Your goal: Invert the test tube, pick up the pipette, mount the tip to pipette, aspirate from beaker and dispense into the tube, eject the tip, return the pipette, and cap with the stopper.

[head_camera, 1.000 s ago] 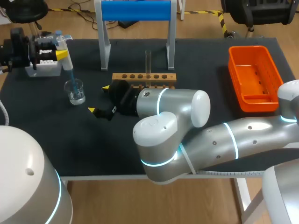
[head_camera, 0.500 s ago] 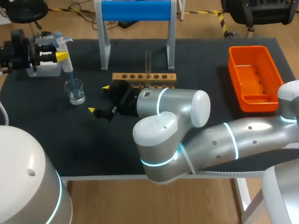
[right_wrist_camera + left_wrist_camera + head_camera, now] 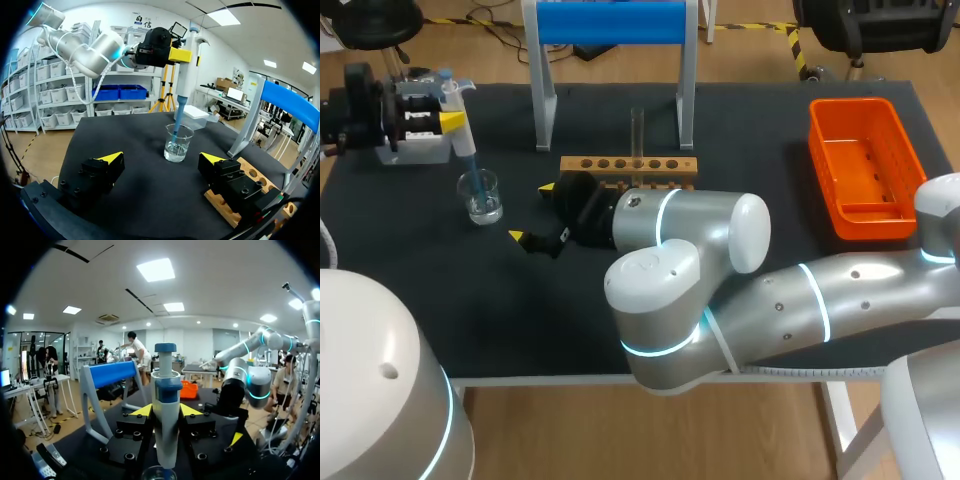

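The pipette stands upright over the beaker at the table's far left, its blue tip dipping inside the glass. My left gripper has it clamped between both yellow fingers. My right gripper sits low near the beaker, jaws spread wide and holding nothing, one finger close to the wooden rack, where the test tube stands upright.
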